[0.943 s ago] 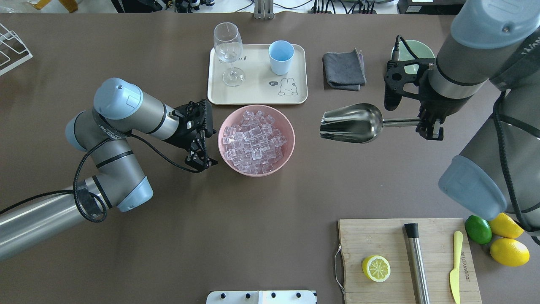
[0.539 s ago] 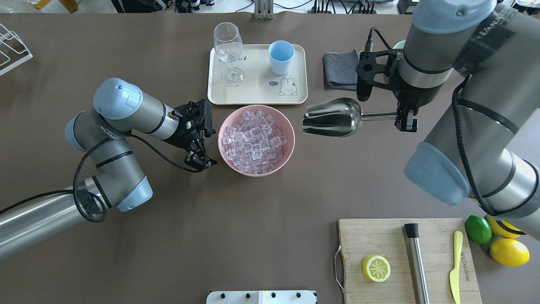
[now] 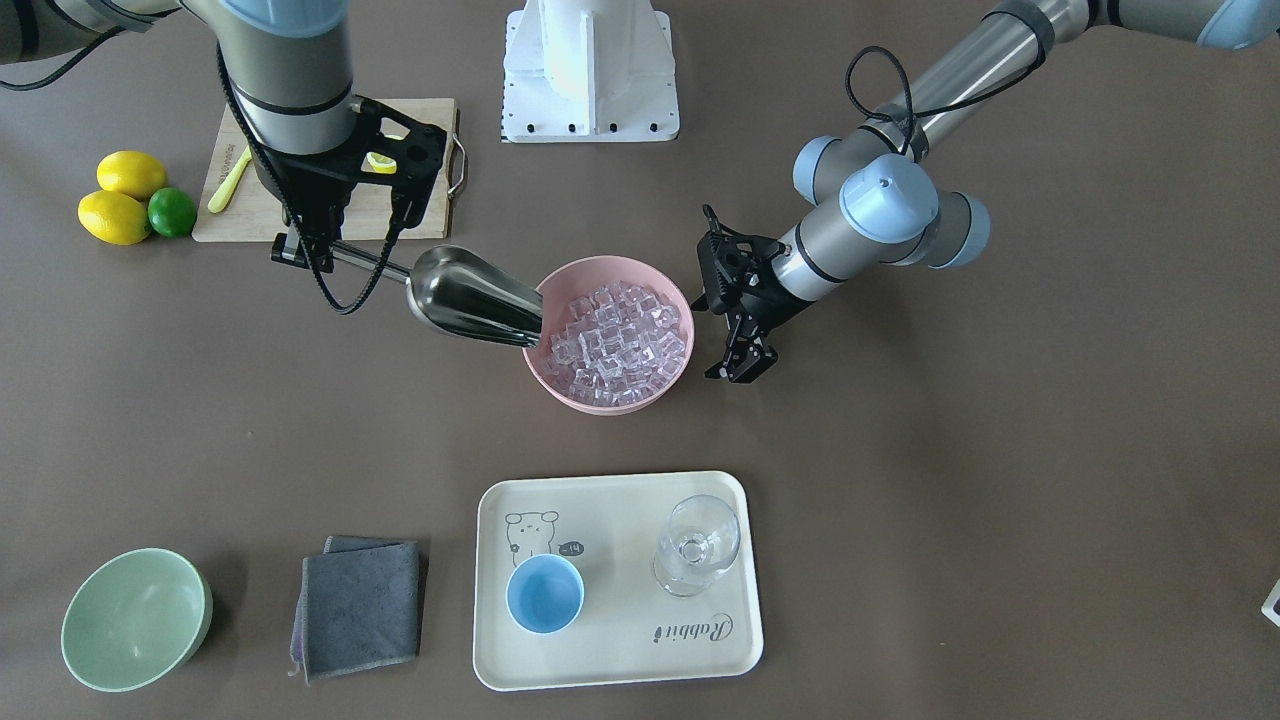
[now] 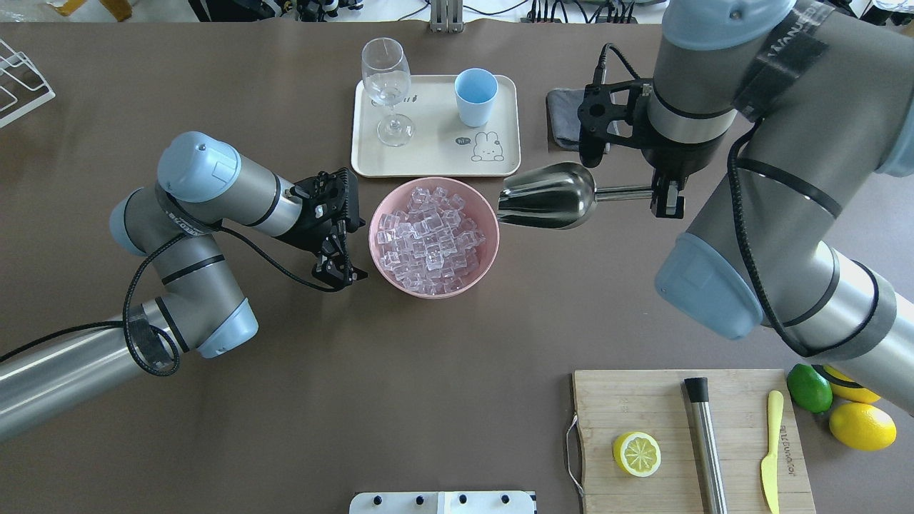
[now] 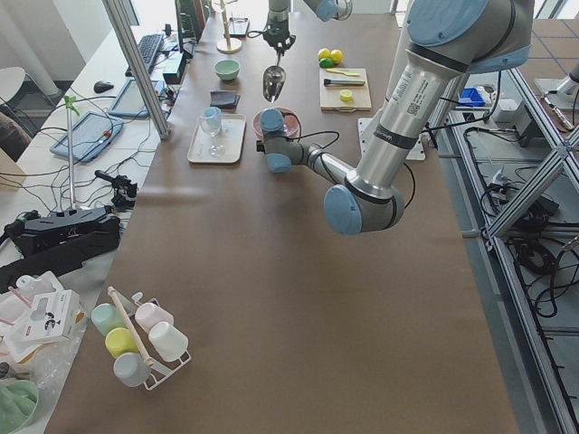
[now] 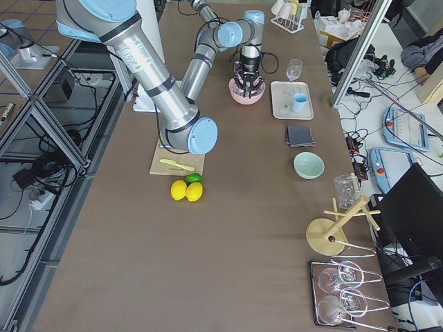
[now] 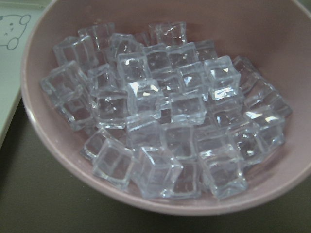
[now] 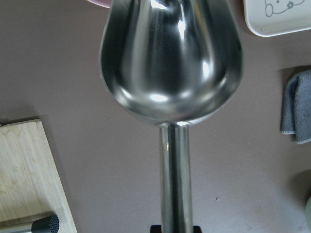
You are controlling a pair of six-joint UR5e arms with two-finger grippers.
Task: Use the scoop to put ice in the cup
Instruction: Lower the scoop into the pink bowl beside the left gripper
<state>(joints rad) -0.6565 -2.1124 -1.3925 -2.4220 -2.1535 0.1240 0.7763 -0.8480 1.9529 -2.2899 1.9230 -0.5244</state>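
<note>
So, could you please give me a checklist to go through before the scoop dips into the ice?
1. Grip: the right gripper is shut on the handle of the steel scoop. Ok.
2. Scoop empty: the right wrist view shows a bare trough. Ok.
3. Aim: the scoop's mouth is at the rim of the pink bowl, facing the ice cubes. Ok.
4. Height of the scoop over the rim: cannot tell.
5. Bowl steadied: the left gripper hangs open beside the bowl, apart from it. Not ok.
6. Target: the light-blue cup stands upright and empty on the cream tray. Ok.
</note>
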